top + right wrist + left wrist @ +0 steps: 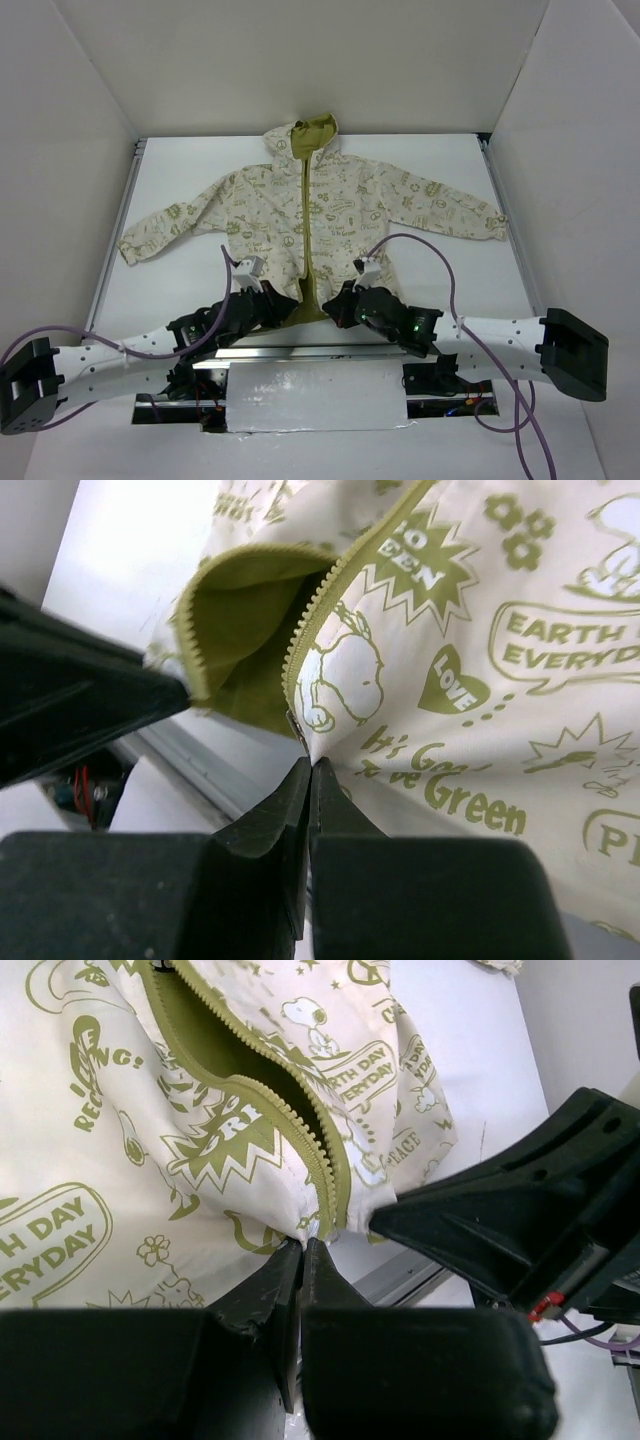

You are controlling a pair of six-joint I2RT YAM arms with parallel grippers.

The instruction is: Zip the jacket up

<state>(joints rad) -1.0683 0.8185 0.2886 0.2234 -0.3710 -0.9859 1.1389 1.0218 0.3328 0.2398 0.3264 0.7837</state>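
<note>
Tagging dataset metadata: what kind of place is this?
Probably a lab test cell, not a home: plain white walls box in a white table bearing one jacket, left arm and right arm bolted at its edge.

left gripper point(302, 1250): jaws pinched on jacket point(120, 1160) hem
right gripper point(310, 768): jaws fully closed
arms: both angled inward, wrists low

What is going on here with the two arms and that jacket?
The jacket lies flat on the table, its zipper open and the front gaping at the hem. The left gripper has its jaws shut on cloth at the hem beside one zipper edge. The right gripper has its jaws shut at the other edge, though a hold there is unclear. Zipping has not begun.
</note>
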